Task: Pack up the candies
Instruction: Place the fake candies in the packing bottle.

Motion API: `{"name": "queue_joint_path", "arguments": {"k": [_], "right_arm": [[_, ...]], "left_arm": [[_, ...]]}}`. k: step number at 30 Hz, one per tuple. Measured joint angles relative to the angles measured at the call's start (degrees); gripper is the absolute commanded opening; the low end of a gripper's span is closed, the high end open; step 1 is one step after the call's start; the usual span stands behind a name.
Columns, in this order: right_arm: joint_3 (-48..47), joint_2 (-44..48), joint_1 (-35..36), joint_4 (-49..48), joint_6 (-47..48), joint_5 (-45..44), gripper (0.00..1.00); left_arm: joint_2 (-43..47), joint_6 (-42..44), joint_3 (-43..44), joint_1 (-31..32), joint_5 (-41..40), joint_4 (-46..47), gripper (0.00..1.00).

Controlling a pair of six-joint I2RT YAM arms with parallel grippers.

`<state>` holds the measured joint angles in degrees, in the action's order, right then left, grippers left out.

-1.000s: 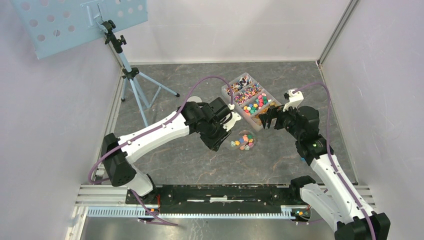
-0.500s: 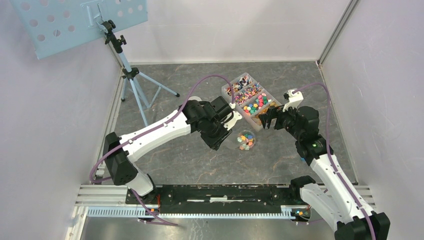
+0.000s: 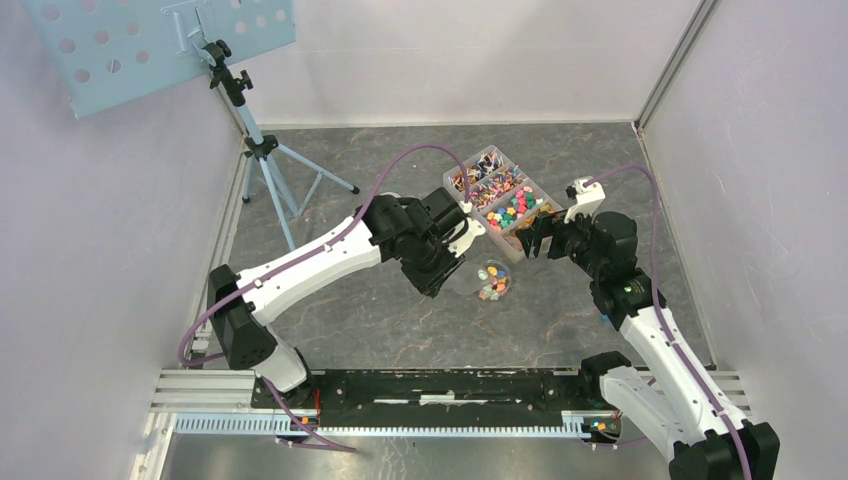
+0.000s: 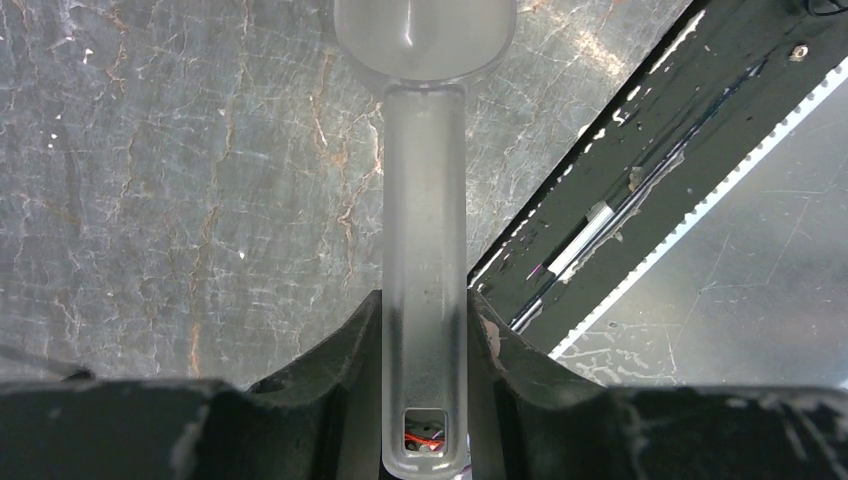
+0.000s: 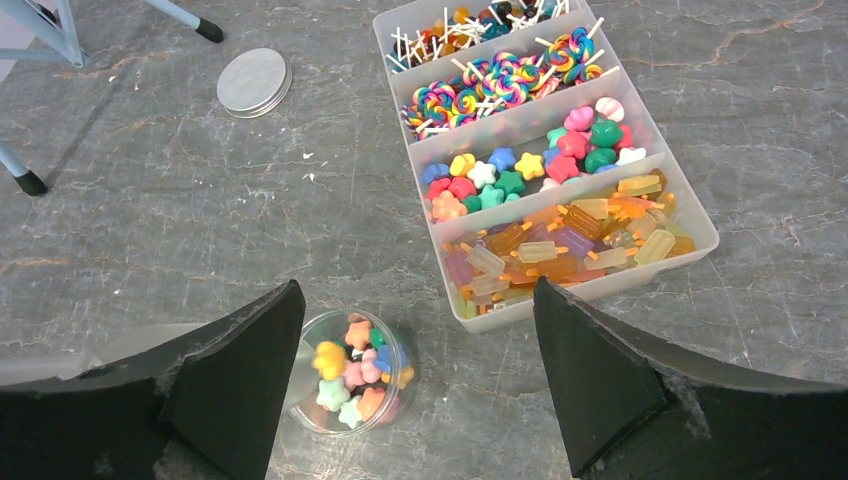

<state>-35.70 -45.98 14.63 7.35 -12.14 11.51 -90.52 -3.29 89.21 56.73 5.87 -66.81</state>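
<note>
The candies (image 5: pixel 520 175) fill a white four-part tray (image 5: pixel 700 232): lollipops, star and shell shapes, amber ice-pop shapes. More star candies (image 5: pixel 352 370) lie in a small clear jar (image 3: pixel 492 280) in front of the tray. My left gripper (image 4: pixel 424 300) is shut on the handle of a frosted clear spoon (image 4: pixel 424 200), whose bowl (image 4: pixel 424 35) looks empty over bare table. It hangs left of the jar in the top view, left gripper (image 3: pixel 462 238). My right gripper (image 5: pixel 418 290) is open above the table, the jar by its left finger; right gripper (image 3: pixel 535 238) sits beside the tray.
A grey round lid (image 5: pixel 254 82) lies on the table left of the tray. A tripod (image 3: pixel 262 150) holding a perforated blue board stands at the back left. The black base rail (image 4: pixel 640 170) runs along the near edge. Walls enclose the table.
My left arm has risen a little, carrying the spoon. The jar now shows almost fully. The right arm has not moved.
</note>
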Motion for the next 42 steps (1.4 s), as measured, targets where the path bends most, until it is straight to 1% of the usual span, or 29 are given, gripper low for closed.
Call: {"name": "queue_joint_path", "arguments": {"k": [10, 22, 28, 31, 37, 42], "right_arm": [[0.0, -0.3, 0.0, 0.0, 0.0, 0.1, 0.91], [0.0, -0.3, 0.0, 0.0, 0.0, 0.3, 0.91], [0.0, -0.3, 0.0, -0.3, -0.3, 0.5, 0.98], [0.0, -0.4, 0.0, -0.5, -0.5, 0.2, 0.98], [-0.9, -1.2, 0.0, -0.1, -0.5, -4.5, 0.98], [-4.4, -3.0, 0.0, -0.1, -0.2, -10.0, 0.98]], "left_arm": [[-3.7, 0.0, 1.6, 0.0, -1.8, -2.4, 0.02], [-3.7, 0.0, 3.1, 0.0, -2.3, -3.3, 0.02], [-2.8, 0.0, 3.1, 0.0, -2.7, -1.6, 0.02], [-2.2, 0.0, 3.3, 0.0, -4.1, -0.8, 0.02], [-2.4, 0.0, 5.0, -0.9, -6.4, 1.9, 0.02], [-5.5, 0.2, 11.2, -3.5, -6.5, 3.6, 0.02]]}}
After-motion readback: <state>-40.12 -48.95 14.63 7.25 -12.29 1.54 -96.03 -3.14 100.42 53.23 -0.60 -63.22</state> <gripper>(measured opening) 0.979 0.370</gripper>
